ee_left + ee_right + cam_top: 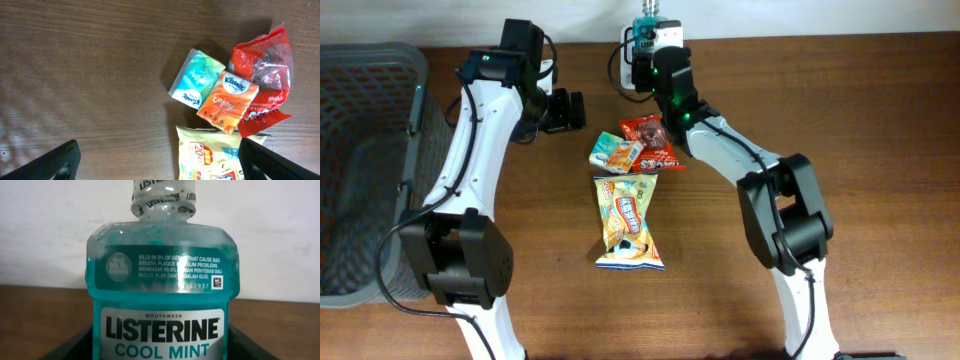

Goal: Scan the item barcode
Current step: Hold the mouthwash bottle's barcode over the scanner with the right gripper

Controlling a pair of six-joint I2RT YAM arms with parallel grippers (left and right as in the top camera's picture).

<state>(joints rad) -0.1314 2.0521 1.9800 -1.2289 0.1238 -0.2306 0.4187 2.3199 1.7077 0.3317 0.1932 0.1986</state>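
The fingers (56,162) of the left gripper (570,110) stand spread wide with nothing between them. It hangs above the wooden table (880,120), just left of a small heap of goods.

The fingers (75,347) of the right gripper (644,60) sit on the 2 sides of the Listerine bottle (160,280), 1 dark finger at each lower edge of it. They look flush with the bottle's sides, but I cannot tell whether they press it or only flank it.

The bottle is upright at the far edge of the table, close to the white wall (280,235), and the right arm reaches out to it. From the right wrist its front faces the camera. It holds teal liquid under a clear cap, and a silver label reads "Listerine Cool Mint". A small square printed code (216,282) sits at the right end of the upper teal label. In the overhead view a white object (670,36) stands just beside the bottle; what it is I cannot make out.

The heap lies mid-table, between the 2 arms and well apart from the bottle. It has 4 items:
- A teal tissue pack (196,80) touches an orange Kleenex pack (227,102).
- A red snack bag (265,75) lies partly under the orange pack.
- A yellow snack bag (628,220) lies nearer the robot.

A grey mesh basket (360,90) stands at the left edge of the table.
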